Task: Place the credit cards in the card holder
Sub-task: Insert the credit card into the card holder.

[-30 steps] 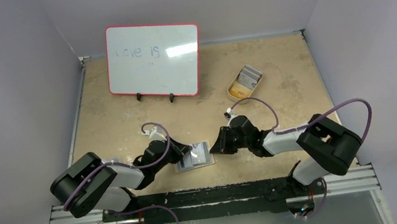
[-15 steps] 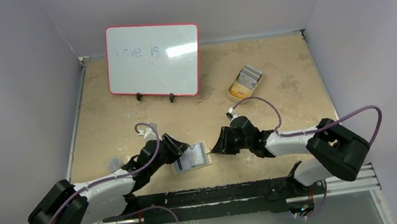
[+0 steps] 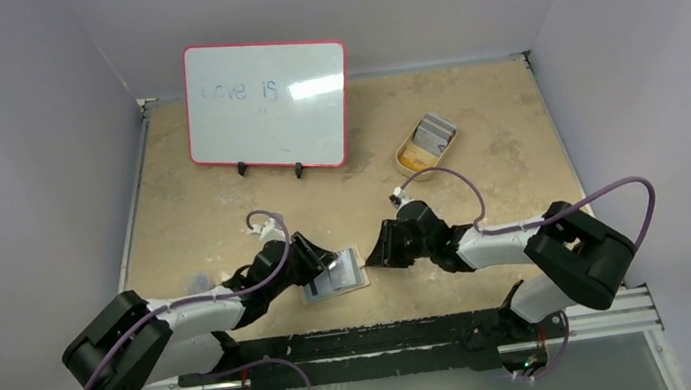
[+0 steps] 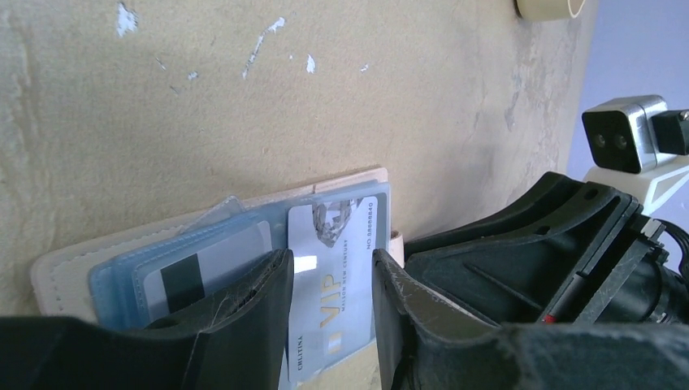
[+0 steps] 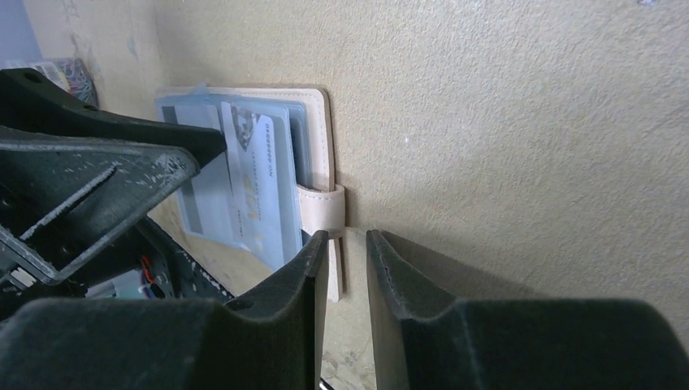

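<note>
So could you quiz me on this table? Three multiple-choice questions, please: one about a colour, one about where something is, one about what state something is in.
1. What colour is the rim of the whiteboard?
A. Blue
B. Green
C. Red

2. Where is the card holder?
A. Against the far back wall
B. Flat on the table, between the left gripper and the right gripper
C. Propped against the whiteboard

3. What state is the card holder in?
A. Lying open, with a VIP card sticking out of its pockets
B. Snapped shut
C. Standing on its edge

Answers:
1 C: the top view shows a red frame around the white panel.
2 B: both grippers point at it from either side, near the front edge.
3 A: both wrist views show its inner pockets and the loose snap tab.
</note>
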Robot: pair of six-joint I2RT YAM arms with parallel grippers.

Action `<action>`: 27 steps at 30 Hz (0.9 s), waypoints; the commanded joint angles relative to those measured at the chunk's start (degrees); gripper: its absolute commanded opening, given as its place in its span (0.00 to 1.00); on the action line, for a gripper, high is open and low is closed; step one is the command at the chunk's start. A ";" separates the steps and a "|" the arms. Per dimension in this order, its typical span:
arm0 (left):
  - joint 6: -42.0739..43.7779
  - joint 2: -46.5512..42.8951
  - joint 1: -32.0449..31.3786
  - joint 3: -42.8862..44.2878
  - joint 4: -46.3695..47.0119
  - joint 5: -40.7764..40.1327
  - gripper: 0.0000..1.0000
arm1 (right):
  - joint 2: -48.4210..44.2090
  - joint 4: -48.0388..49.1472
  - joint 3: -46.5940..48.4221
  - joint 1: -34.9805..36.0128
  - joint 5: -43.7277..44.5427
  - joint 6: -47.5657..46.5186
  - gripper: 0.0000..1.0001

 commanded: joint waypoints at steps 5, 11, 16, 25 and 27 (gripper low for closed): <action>-4.11 2.66 -2.37 1.99 4.56 2.76 0.40 | 2.05 1.91 1.47 0.25 -0.58 -0.71 0.26; -3.55 2.82 -2.74 4.68 6.51 4.76 0.40 | 2.19 3.30 0.90 0.25 -0.54 -0.06 0.25; -2.59 2.95 -2.70 5.31 7.02 4.98 0.41 | 1.99 3.38 0.56 0.25 -0.41 0.27 0.25; -0.06 -1.65 -2.76 8.32 -8.36 1.09 0.43 | -1.99 -1.28 0.78 0.25 2.00 -0.22 0.28; 1.25 -3.55 -2.71 9.51 -13.16 0.18 0.43 | -2.79 -2.48 1.12 0.30 2.15 -0.66 0.31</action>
